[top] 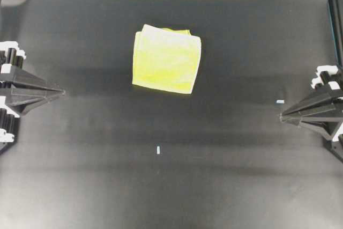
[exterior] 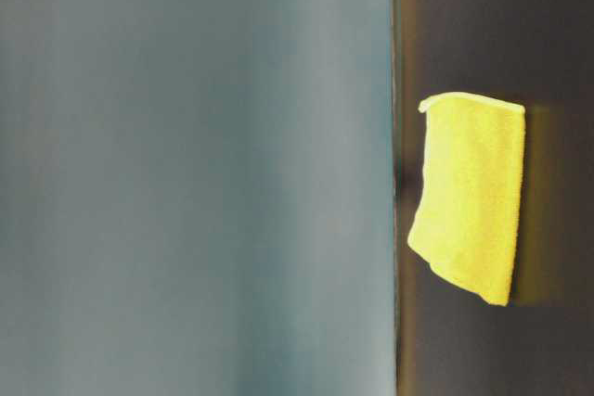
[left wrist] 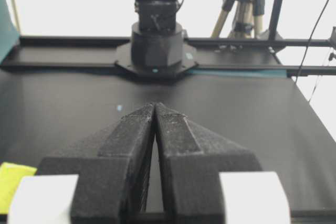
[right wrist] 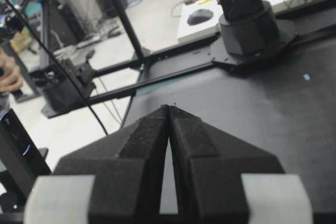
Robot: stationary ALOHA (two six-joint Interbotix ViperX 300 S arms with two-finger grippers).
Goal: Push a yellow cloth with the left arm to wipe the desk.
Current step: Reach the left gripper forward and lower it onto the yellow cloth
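Lying toward back of desk [top: 80,186], yellow cloth [top: 166,59] nearest the back edge.

Your overhead view is dim; the yellow cloth [top: 166,59] overexposes, table-level is blurred, and the wrist backgrounds are blown white.

Right gripper [right wrist: 169,109] closed, empty, above desk [right wrist: 262,108].

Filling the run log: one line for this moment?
left gripper: shut, moving | right gripper: shut, idle | yellow cloth: untouched on desk
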